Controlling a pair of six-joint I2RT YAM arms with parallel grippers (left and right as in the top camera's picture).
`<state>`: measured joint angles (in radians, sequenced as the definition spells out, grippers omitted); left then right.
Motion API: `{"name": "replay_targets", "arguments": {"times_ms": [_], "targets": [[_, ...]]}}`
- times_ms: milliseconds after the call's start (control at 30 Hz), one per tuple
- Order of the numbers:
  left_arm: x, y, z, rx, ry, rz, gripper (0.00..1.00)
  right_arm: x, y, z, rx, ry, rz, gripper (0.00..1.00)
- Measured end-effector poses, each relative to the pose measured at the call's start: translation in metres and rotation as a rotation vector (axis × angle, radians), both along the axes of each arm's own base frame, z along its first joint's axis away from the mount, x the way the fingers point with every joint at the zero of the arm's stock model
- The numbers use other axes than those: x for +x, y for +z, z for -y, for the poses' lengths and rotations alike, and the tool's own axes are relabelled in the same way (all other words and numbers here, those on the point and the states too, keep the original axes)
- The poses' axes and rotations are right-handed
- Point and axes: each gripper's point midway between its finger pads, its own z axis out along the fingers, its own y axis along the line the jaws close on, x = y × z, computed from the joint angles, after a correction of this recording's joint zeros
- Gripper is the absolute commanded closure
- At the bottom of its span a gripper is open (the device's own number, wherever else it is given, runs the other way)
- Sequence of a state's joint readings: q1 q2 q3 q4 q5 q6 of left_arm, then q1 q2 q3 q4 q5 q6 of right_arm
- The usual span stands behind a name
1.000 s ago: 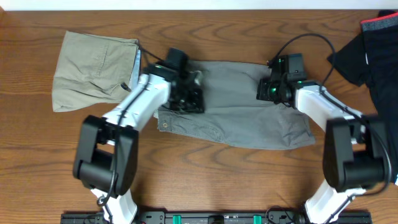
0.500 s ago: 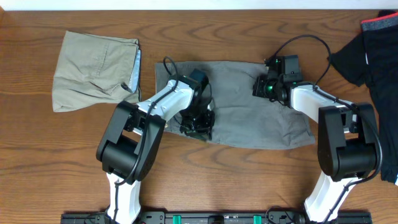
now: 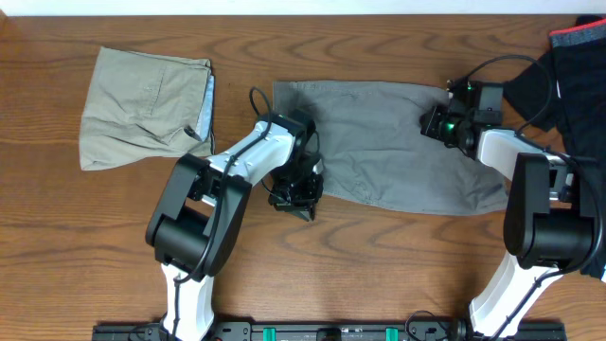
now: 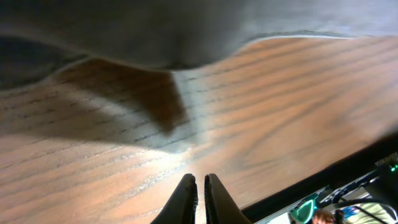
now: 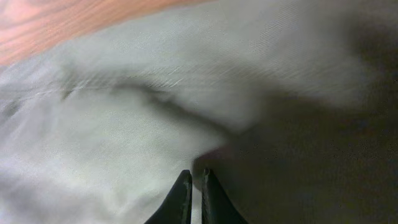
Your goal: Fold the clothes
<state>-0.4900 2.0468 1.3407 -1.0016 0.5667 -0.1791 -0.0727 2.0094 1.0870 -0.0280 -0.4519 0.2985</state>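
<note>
Grey cloth first: the grey garment (image 3: 398, 142) lies spread flat at the middle of the desk (image 3: 379, 275), its long axis running left to right and dipping slightly toward the right end. I count three garments in all: this one, a folded khaki garment (image 3: 142, 104) at the far left, well apart, and a dark garment (image 3: 573, 85) with a red band at the far right edge. Two hands are in play. My left hand (image 3: 296, 194) sits at the grey garment's lower left hem; from its wrist view the fingers (image 4: 186, 194) are closed to a sliver over bare wood, holding nothing, with the cloth's edge beyond them. My right hand (image 3: 443, 123) is on the garment's upper right part — its fingers (image 5: 181, 194) are drawn almost together on the fabric, and creases run in toward the tips.
</note>
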Motion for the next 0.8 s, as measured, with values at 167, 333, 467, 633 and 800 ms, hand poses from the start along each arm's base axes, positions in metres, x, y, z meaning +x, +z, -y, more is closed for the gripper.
{"name": "replay_targets", "arguments": {"times_ms": [167,333,467,633,800], "targets": [[0.040,0.042,0.017,-0.108,-0.036,0.250,0.90,-0.024,0.007,-0.035,0.134,0.162,-0.039,0.93],[0.091,0.096,0.039,-0.235,-0.059,0.572,0.90,-0.048,0.029,-0.063,0.190,0.265,-0.073,0.98],[0.124,0.101,0.056,-0.297,-0.075,0.718,0.90,-0.071,0.036,-0.089,0.202,0.332,-0.130,0.99],[0.145,0.053,0.065,-0.289,-0.083,0.714,0.91,-0.098,0.018,-0.107,0.116,0.371,-0.243,0.99],[0.155,0.014,0.069,-0.270,-0.082,0.702,0.91,-0.116,0.002,-0.114,0.026,0.390,-0.318,0.99]]}}
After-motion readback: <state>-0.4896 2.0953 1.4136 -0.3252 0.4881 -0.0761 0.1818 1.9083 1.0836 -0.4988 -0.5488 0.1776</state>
